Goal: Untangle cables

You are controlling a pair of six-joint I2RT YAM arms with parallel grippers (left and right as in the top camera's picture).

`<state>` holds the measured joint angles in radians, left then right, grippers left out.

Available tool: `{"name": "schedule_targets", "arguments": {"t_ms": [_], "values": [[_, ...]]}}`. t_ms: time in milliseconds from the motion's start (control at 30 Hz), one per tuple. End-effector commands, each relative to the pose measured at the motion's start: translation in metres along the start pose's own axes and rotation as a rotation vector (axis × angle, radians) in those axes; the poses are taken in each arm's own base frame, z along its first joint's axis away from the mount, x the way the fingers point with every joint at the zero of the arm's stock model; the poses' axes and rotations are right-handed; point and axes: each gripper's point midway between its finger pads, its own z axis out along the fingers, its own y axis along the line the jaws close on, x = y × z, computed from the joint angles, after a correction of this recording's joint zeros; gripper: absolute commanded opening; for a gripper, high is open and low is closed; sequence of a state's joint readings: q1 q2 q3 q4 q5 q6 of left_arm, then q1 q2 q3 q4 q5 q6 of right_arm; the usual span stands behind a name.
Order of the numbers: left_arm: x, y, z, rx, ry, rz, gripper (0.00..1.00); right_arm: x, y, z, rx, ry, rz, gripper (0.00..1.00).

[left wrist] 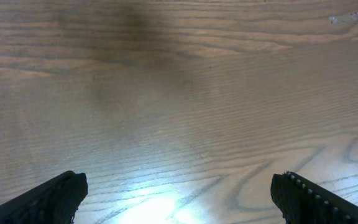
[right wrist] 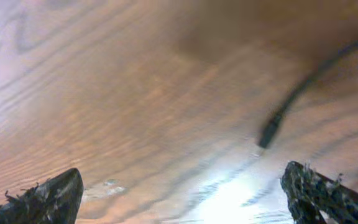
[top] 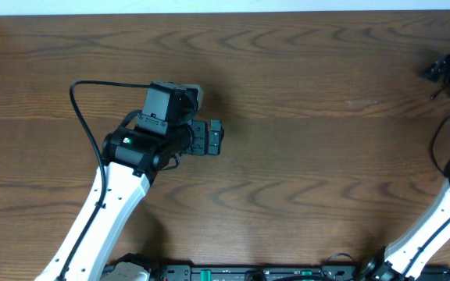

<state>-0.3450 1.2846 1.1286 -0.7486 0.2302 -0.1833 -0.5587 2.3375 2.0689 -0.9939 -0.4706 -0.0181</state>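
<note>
In the right wrist view one thin black cable (right wrist: 303,87) lies on the wooden table, running from the upper right down to a small plug end (right wrist: 267,135). My right gripper (right wrist: 182,186) is open, and the plug lies just ahead of its right finger without touching it. In the overhead view the right gripper (top: 440,72) is at the far right edge, where the cable can be made out beside it. My left gripper (top: 213,138) is open and empty over bare wood left of centre (left wrist: 179,186). No cable shows near it.
The wooden table (top: 303,172) fills the views. A thicker black lead (top: 84,117) loops off the left arm. Another lead (top: 436,148) curves beside the right arm. The table's far edge (top: 225,11) runs along the top.
</note>
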Motion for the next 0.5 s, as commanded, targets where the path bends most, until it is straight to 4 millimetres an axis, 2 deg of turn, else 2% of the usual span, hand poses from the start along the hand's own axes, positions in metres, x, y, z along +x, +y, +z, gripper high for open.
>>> {"name": "schedule_targets", "arguments": {"t_ms": [0, 100, 267, 367, 467], "values": [[-0.004, -0.001, -0.003, 0.001, -0.014, 0.014, 1.0, -0.022, 0.039, -0.054, 0.007, -0.096, -0.127, 0.99], [-0.004, -0.001, -0.003, 0.001, -0.014, 0.031, 1.0, -0.014, 0.067, -0.087, -0.025, -0.105, -0.239, 0.99], [-0.005, 0.002, -0.003, -0.019, -0.02, 0.063, 1.0, 0.016, 0.1, -0.14, -0.03, -0.083, -0.358, 0.99], [-0.005, 0.005, -0.004, -0.035, -0.024, 0.063, 1.0, 0.04, 0.141, -0.18, -0.127, -0.104, -0.427, 0.99], [-0.006, 0.005, -0.004, -0.035, -0.027, 0.063, 1.0, 0.064, 0.171, -0.214, -0.183, -0.121, -0.492, 0.99]]}}
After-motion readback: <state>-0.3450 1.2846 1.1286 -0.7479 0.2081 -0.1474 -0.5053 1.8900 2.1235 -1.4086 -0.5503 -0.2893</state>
